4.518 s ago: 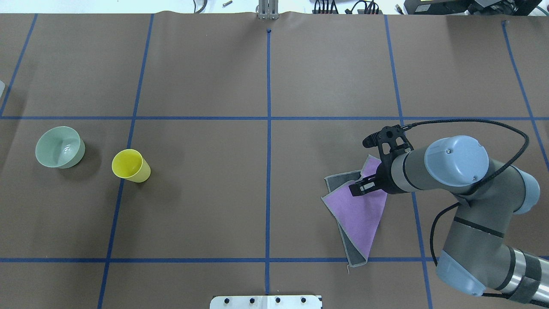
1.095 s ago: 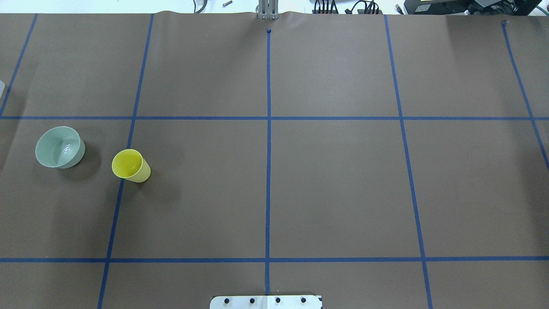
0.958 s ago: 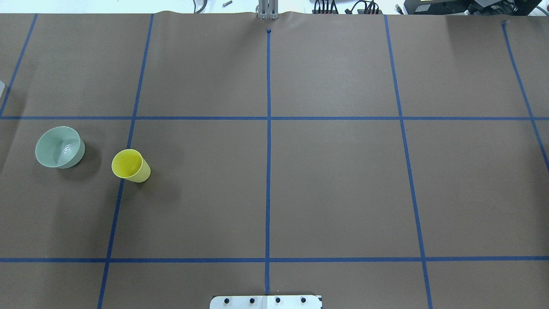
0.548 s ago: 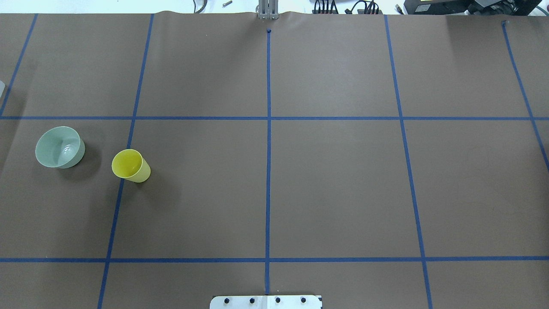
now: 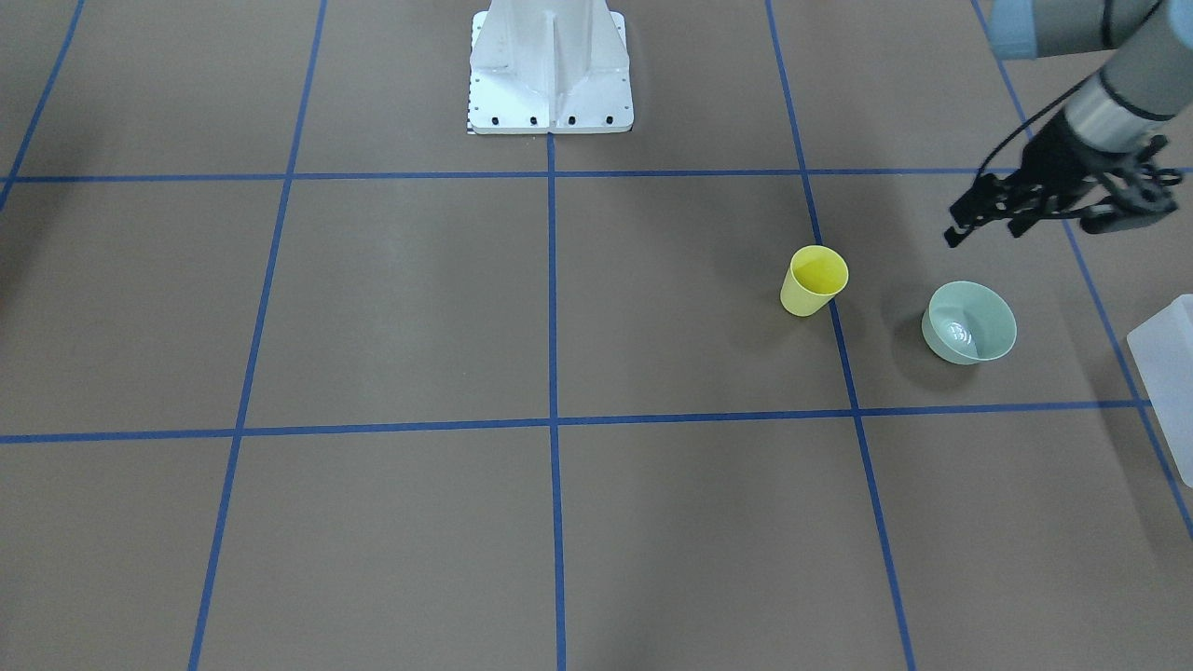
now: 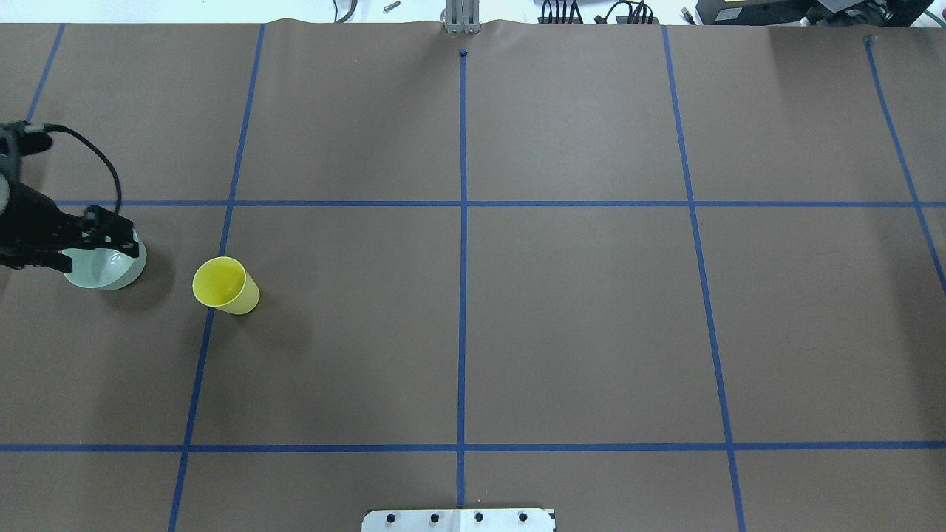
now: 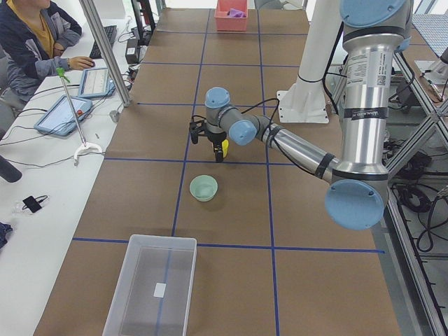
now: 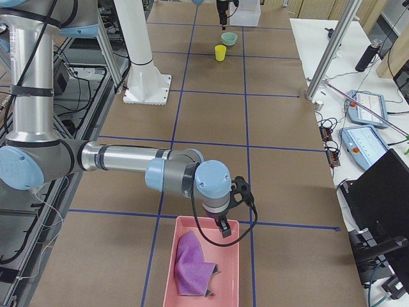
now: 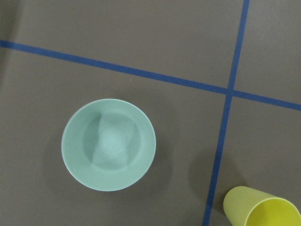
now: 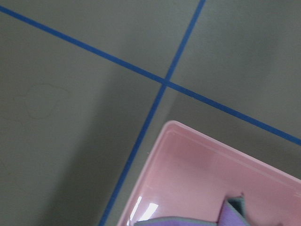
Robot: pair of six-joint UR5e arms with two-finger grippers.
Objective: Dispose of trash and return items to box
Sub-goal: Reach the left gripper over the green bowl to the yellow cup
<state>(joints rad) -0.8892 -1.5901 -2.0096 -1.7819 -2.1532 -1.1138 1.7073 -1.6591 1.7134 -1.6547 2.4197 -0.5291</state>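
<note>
The mint-green bowl and the yellow cup stand upright and empty at the table's left. My left gripper is open and hovers above the bowl's far-left rim, clear of it; it also shows in the front view. The left wrist view looks straight down on the bowl and the cup. The purple-grey cloth lies in a pink bin. My right gripper hangs over that bin's near end; it is open. The frosted box stands empty beyond the bowl.
The white robot base stands at the table's middle edge. Blue tape lines cross the brown table cover. The box's corner shows at the front view's right edge. An operator sits by tablets at the table's side.
The left arm has come into the overhead view from the left and now hovers over the bowl. Earlier the right gripper was on the cloth on the table; both have left that view.
</note>
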